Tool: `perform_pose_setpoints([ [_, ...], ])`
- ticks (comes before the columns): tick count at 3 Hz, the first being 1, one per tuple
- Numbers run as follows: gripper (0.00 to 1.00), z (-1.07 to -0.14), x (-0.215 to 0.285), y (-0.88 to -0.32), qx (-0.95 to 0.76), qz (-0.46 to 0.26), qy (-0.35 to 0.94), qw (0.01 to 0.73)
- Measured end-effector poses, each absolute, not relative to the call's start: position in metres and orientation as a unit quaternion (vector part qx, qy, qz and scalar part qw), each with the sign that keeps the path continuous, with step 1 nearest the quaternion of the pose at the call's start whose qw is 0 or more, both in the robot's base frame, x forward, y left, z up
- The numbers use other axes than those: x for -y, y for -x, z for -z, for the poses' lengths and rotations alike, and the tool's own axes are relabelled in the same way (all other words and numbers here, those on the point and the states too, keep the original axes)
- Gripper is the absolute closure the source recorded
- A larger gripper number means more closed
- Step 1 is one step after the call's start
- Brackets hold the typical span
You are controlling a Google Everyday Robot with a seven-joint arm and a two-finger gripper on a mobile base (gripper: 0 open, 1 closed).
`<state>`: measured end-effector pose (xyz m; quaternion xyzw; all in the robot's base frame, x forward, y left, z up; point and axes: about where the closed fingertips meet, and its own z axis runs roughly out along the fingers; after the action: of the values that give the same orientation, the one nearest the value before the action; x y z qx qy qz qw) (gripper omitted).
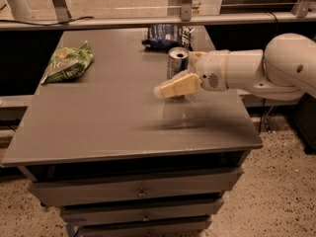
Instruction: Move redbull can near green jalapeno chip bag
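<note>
The redbull can [177,59] stands upright on the grey table [113,117], right of the middle towards the back. The green jalapeno chip bag [68,62] lies crumpled at the back left of the table, well apart from the can. My gripper [174,74] reaches in from the right on a white arm [256,70] and is open. Its near cream finger [177,87] crosses in front of the can's lower half. The far finger [196,56] shows just behind the can's right side. The can's lower part is hidden.
A dark blue chip bag [168,35] lies at the table's back edge, just behind the can. A metal rail [148,19] runs along the back. Drawers [140,191] sit below the tabletop, and the speckled floor [276,191] is to the right.
</note>
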<state>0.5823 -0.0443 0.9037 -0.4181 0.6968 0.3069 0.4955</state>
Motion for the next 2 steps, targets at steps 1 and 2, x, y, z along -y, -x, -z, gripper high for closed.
perform_pose_setpoints([
  [1,0.18,-0.9061,0.0293,-0.5944,-0.677,-0.320,0.400,0.528],
  [2,0.41,-0.9077,0.0249,-0.6006,-0.665,-0.321,0.394,0.547],
])
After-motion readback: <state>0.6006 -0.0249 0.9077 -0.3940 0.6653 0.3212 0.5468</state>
